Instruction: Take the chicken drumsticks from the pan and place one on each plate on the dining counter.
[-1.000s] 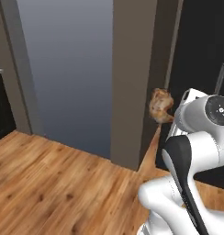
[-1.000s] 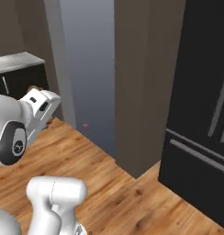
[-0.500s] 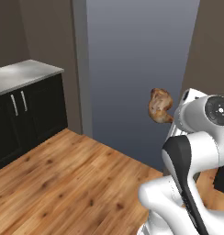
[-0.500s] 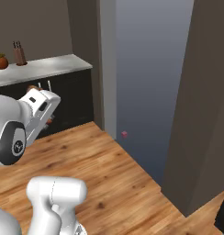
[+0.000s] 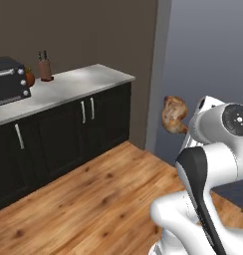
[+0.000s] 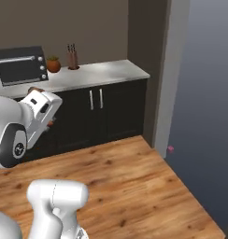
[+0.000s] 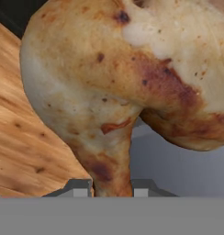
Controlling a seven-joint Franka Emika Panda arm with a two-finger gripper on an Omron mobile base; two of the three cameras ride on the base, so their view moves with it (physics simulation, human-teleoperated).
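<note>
One golden-brown chicken drumstick [image 5: 172,114] hangs in the air in front of the white hand, well above the wooden floor. In the hand view the drumstick [image 7: 123,73] looms large, plump end away from me, its narrow bone end running down between the two dark fingertips [image 7: 79,188]. My gripper [image 7: 111,189] is shut on that bone end. From the right base view the hand [image 6: 41,107] shows from behind, with a sliver of brown meat past it. The pan, the plates and the dining counter are out of view.
A run of black cabinets with a grey top [image 5: 73,82] stands to the left, carrying a black toaster oven [image 5: 8,79], a knife block [image 5: 44,67] and a small orange pot [image 5: 30,77]. A grey wall [image 5: 208,60] rises ahead on the right. Wooden floor [image 5: 88,199] lies below.
The whole picture has swung sideways as the base turns: the black fridge has left view and the cabinet run has come in. The drumstick stays held the same way.
</note>
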